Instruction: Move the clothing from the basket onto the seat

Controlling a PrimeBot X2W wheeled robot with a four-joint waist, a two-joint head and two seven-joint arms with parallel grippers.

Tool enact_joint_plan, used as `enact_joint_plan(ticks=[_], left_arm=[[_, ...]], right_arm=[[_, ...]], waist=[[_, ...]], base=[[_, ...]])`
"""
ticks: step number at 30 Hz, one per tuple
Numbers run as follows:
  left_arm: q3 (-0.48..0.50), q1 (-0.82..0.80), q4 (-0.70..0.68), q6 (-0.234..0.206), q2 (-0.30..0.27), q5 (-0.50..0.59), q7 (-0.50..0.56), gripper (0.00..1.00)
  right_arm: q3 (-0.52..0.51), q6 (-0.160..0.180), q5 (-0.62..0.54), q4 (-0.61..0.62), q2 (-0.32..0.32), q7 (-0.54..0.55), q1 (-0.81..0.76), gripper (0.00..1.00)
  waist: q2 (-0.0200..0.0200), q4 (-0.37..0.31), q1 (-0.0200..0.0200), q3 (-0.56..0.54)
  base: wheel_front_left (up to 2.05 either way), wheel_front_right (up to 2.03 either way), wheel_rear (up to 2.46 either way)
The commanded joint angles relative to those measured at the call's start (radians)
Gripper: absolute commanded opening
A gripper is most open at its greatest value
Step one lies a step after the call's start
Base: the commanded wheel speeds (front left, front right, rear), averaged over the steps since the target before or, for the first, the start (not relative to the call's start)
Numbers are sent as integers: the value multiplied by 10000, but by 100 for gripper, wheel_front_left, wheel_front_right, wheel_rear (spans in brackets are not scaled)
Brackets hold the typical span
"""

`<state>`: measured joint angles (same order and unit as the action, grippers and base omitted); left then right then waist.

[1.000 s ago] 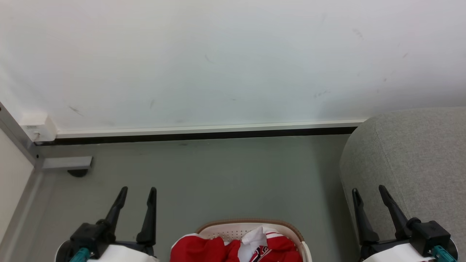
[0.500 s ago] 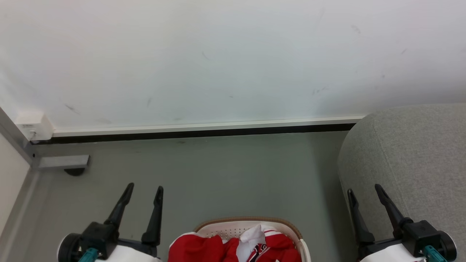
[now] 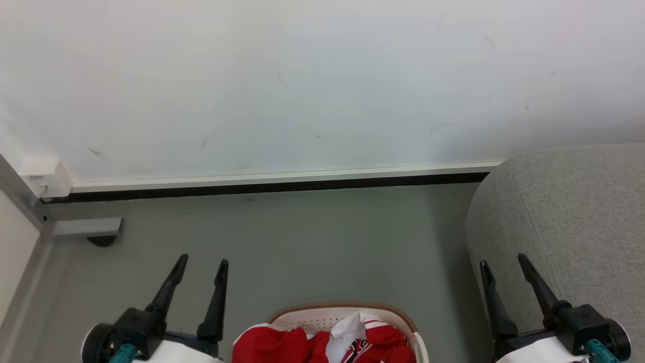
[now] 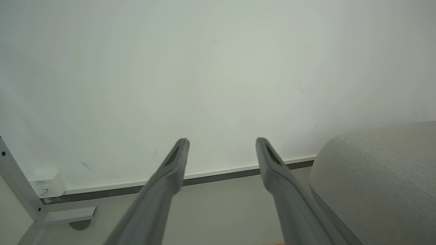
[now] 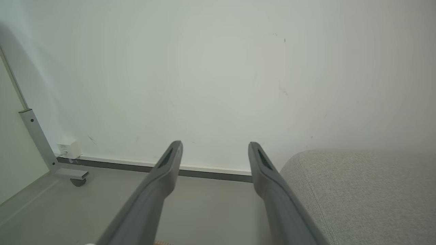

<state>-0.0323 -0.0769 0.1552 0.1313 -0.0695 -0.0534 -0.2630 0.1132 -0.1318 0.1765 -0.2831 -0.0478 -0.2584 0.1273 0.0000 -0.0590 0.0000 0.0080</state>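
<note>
Even, diffuse light fell bright on the scuffed plain white wall [image 3: 322,75] in the head view, nearly washing it out without hard glare. The large light-grey fabric sofa seat [image 3: 579,212] threw only a soft shadow onto the matte grey-green floor [image 3: 322,242] at its nine o'clock side. In the wrist views the long dark fingers [image 4: 160,194] of the left gripper [image 4: 222,143] and the right gripper [image 5: 215,146] blurred and paled toward six o'clock, while the wall greyed off toward three o'clock.
</note>
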Motion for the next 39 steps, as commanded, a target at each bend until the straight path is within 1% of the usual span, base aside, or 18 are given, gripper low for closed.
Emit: enact_joint_plan(ticks=[1,8,15,20,25,29,35,39], left_arm=[[46,-69,24,-21,7,56,-27,100],[91,19,37,-12,19,36,-27,100],[-5,-23,217,-6,-94,-3,-23,100],[-332,-376,614,-4,-345,44,-16,100],[-831,-926,1210,-5,-769,-138,-18,100],[-1347,-1406,2085,-4,-1189,-110,-18,100],[-2434,-2462,4160,-4,-1695,-298,-18,100],[-3321,-3241,5445,-4,-2003,-396,132,100]], right_arm=[[-14,21,28,37,-5,-65,107,100],[-8,21,113,20,-6,-53,125,100],[33,21,390,90,-8,-45,116,100],[26,21,662,298,-10,-44,320,100],[89,21,931,533,-8,-45,590,100],[57,21,1094,797,-13,-44,814,100],[60,21,1370,1113,-8,-44,1069,100],[111,21,1662,1361,-7,-44,1223,100]], waist=[[0,-7,0,-3],[0,-213,0,-3],[0,-775,0,219],[0,-1257,0,812],[0,-1844,0,1636],[0,-2309,0,2298],[0,-2872,0,3118],[0,-3196,0,3763]], base=[[0,0,0],[0,0,0],[0,0,0],[0,0,0],[0,0,0],[0,0,0],[0,0,0],[0,0,0]])
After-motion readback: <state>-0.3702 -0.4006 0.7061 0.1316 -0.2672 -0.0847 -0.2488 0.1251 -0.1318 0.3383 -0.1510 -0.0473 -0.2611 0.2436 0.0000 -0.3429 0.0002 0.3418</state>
